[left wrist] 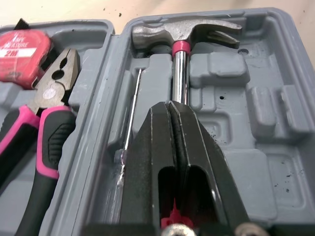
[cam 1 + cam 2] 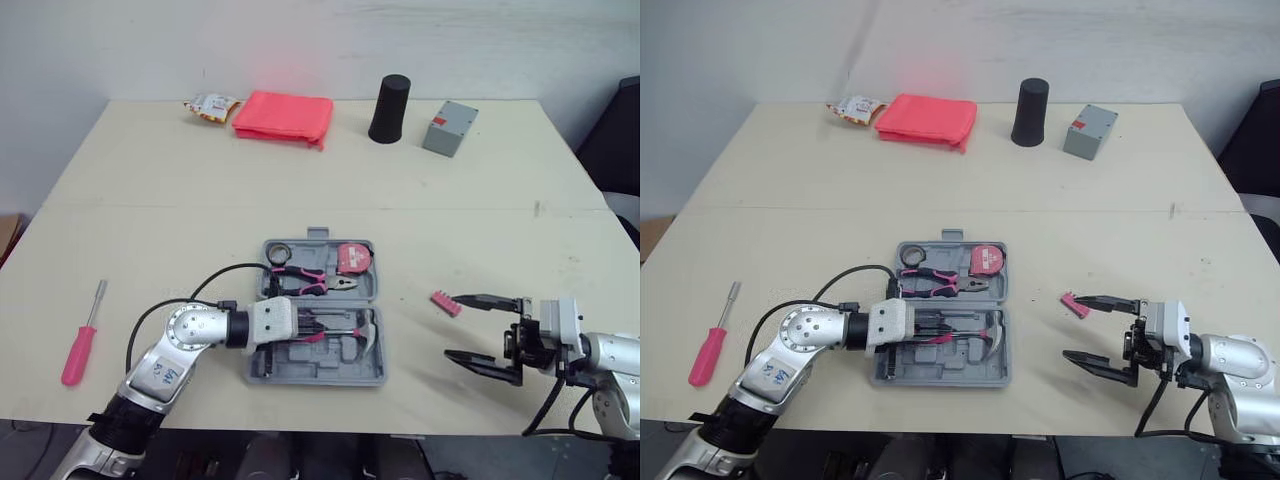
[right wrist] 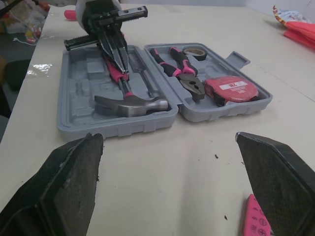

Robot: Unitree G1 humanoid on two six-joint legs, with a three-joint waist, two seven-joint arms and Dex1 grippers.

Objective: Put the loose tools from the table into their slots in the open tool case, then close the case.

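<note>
Two tools: left tool (image 1: 170, 105) pressed together over hammer (image 1: 184, 32) in tool case (image 1: 275, 123); right tool (image 2: 452, 326) spread beside pink bit holder (image 2: 446, 303).

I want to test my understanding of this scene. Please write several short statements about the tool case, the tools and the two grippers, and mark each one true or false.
1. The tool case lies open. True.
2. The hammer lies on the table outside the case. False: it lies inside the case, in the half nearer the robot.
3. The right gripper is open. True.
4. The pink screwdriver sits in a slot of the case. False: it lies loose on the table, on the robot's left of the case.
5. The left gripper is wide open. False: it is shut, over the hammer's handle.
</note>
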